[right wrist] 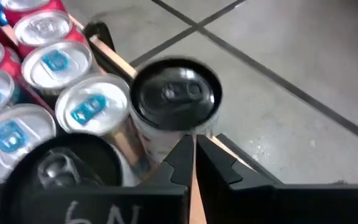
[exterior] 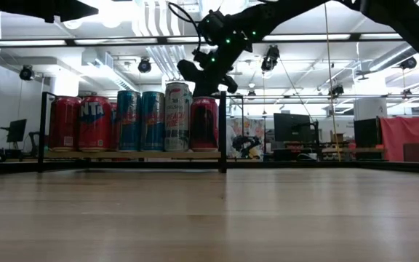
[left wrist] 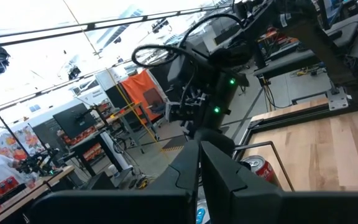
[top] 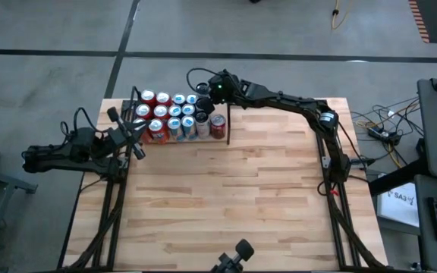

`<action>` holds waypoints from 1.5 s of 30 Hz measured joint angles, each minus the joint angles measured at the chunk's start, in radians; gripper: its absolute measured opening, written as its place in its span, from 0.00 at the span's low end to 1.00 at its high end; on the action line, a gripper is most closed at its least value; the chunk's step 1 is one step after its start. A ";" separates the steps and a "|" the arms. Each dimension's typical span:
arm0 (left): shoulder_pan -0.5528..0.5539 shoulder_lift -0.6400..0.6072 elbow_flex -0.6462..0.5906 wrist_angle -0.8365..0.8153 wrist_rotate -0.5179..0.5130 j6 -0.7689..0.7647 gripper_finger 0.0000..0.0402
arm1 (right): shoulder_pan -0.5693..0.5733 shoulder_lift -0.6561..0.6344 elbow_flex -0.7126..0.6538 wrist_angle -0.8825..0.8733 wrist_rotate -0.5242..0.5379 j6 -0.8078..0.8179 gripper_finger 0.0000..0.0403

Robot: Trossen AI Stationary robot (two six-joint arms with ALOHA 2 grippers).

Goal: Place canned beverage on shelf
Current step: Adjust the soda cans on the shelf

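Two grippers, both clenched on nothing. The R gripper (right wrist: pixel 194 142) hangs over the far-right corner of the shelf (exterior: pixel 133 155), fingers pressed together, tips pointing down. They sit just nearside of a black-topped can (right wrist: pixel 176 93) without touching it.

That can stands upright, long axis vertical, and appears to be already inside the frame at the bay's far-right end. It is just beside a silver-lidded can w/ blue tab (right wrist: pixel 91 109). My read: this is the task's can, already set down, so the job looks about done. If another can is meant, I can't tell which.

The rest of the bay is packed, save for a gap behind the dark red can at the right end. From the low cam the near row runs L to R: two red cans (exterior: pixel 78 122), two blue cans (exterior: pixel 140 120), a tall white can (exterior: pixel 178 116) and a dark red can (exterior: pixel 204 122) against the black corner post (exterior: pixel 222 131). All stand upright, shoulder to shoulder.

The L gripper (left wrist: pixel 199 149) waits shut at the shelf's left end, above the table, aimed across at the other arm. The R arm is far nearer to the black-topped can.

In the way for any next move:
- The lids right under the R fingers.
- The thin frame rail along the far edge.

A straight lift up looks safest, since sideways travel could clip a can top. No loose can shows on the open table (top: pixel 264 197).
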 joint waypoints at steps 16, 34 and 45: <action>0.000 0.000 0.000 0.001 0.000 0.007 0.00 | -0.065 0.010 0.088 0.147 -0.176 -0.166 0.02; 0.000 0.007 0.000 0.003 0.000 0.011 0.00 | -0.073 0.069 0.087 0.083 -0.298 -0.292 0.02; 0.000 0.011 0.000 0.000 0.000 0.012 0.00 | -0.059 0.067 0.102 0.032 -0.293 -0.259 0.02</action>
